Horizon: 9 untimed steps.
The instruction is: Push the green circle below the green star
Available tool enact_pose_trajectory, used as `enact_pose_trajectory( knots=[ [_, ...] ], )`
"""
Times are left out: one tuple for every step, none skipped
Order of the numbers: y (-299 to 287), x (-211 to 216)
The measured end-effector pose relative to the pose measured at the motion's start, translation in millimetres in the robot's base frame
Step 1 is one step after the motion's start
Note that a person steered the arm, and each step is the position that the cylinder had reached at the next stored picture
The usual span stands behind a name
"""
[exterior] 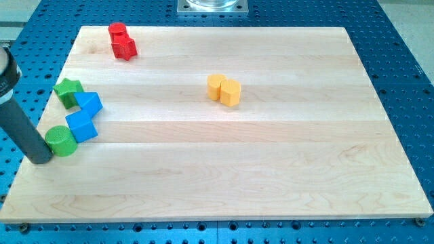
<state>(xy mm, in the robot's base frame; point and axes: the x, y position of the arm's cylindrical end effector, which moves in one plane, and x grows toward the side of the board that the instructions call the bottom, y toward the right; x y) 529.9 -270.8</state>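
The green circle (pixel 62 141) sits near the board's left edge, touching a blue block (pixel 82 126) on its upper right. The green star (pixel 68 91) lies above them, touching a second blue block (pixel 88 104) on its lower right. My rod comes down from the view's left edge and my tip (pixel 40 160) rests on the board just left of the green circle, touching or nearly touching it.
Two red blocks (pixel 122 41) sit together at the top left. Two yellow blocks (pixel 224 89) sit together near the board's middle. The wooden board (pixel 271 169) lies on a blue perforated table (pixel 407 54). The board's left edge is close to my tip.
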Motion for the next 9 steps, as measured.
enact_pose_trajectory(
  knots=[
    [2, 33],
    [10, 26],
    [18, 3],
    [22, -6],
    [27, 13],
    [50, 5],
    [43, -33],
    [32, -42],
    [12, -23]
  ],
)
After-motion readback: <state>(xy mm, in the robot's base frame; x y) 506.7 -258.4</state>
